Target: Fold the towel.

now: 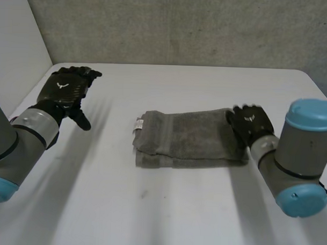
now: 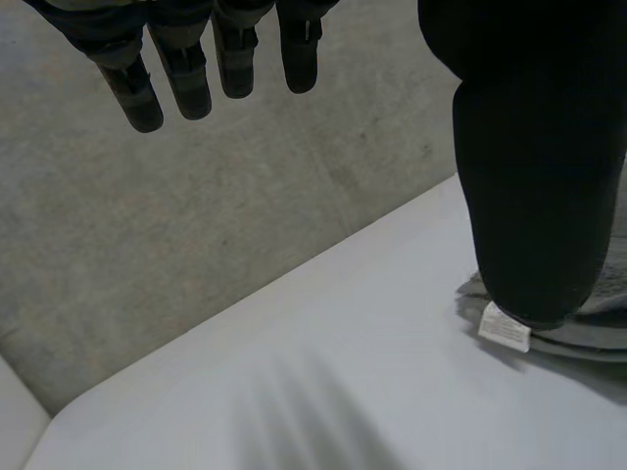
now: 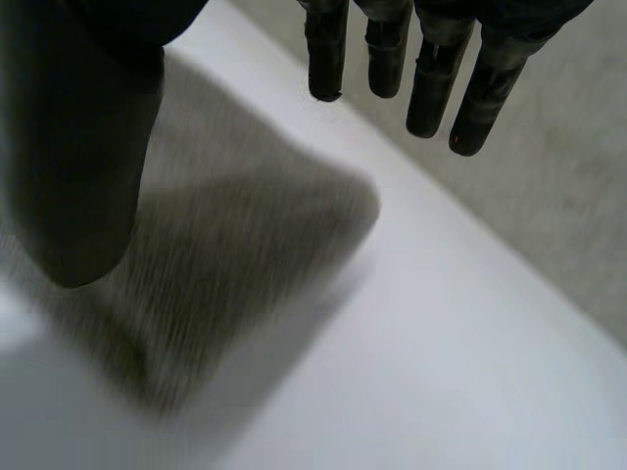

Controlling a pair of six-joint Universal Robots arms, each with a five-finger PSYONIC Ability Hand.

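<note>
Two arms, one white table (image 1: pixel 165 214), grey wall (image 1: pixel 183 26) behind it. You have the left arm (image 1: pixel 15 141) coming in from the near left and the right arm (image 1: pixel 299 165) from the near right, each with a light-blue cap.

Towel (image 1: pixel 187 139): grey, folded into a flat oblong of several layers. It lies in the middle of the table, a bit toward the right arm, long side across your head view. Stacked edges show along its near side and left end.

Left hand (image 1: pixel 65 89) is well apart from the towel, over the far left part of the table, back of the hand toward the camera. Your left wrist view has its fingers (image 2: pixel 186 83) straight and spread from the thumb (image 2: pixel 529 176), nothing between them: released, holding nothing. Past the thumb there you get the towel's (image 2: pixel 598 318) left end on the table.

Right hand (image 1: pixel 250 124) sits at the towel's right end, overlapping its far right corner in the head view; you cannot tell if it touches the cloth. In the right wrist view its fingers (image 3: pixel 431 93) are straight and the thumb (image 3: pixel 78 147) is wide apart, with the towel (image 3: pixel 245 245) below the palm: released too, gripping nothing.

Small white tag (image 1: pixel 138 125) sticks out at the towel's far left corner. The left wrist view has the tag (image 2: pixel 505 328) just beside the thumb tip.
</note>
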